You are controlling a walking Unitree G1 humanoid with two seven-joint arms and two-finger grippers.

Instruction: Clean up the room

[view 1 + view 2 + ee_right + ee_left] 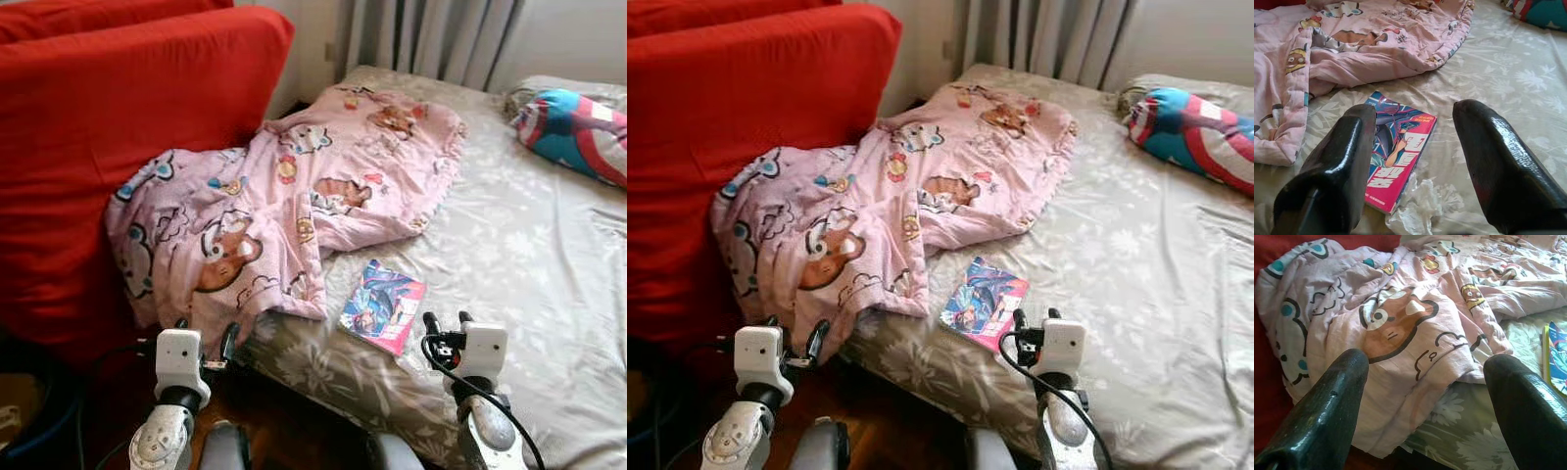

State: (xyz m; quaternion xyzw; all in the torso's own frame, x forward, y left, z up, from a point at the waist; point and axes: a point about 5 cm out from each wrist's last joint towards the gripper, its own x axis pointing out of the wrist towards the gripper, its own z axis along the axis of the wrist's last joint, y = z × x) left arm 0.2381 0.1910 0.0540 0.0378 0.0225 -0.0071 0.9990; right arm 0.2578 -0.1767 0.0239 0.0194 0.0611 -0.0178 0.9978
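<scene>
A crumpled pink cartoon blanket (284,196) lies across the near left part of the bed (529,255) and leans up against a red sofa (98,117). Beside its lower edge a colourful comic book (382,305) lies flat on the grey floral sheet. A crumpled white tissue (1422,203) rests just in front of the book. My left gripper (206,335) is open, raised at the bed's edge and facing the blanket's hanging corner. My right gripper (448,321) is open over the sheet, just right of the book, holding nothing.
A red, white and blue shield-patterned pillow (573,132) lies at the far right of the bed. Grey curtains (431,39) hang behind the bed's head. Wooden floor (284,421) shows between sofa and bed. A dark round container (39,401) sits at the lower left.
</scene>
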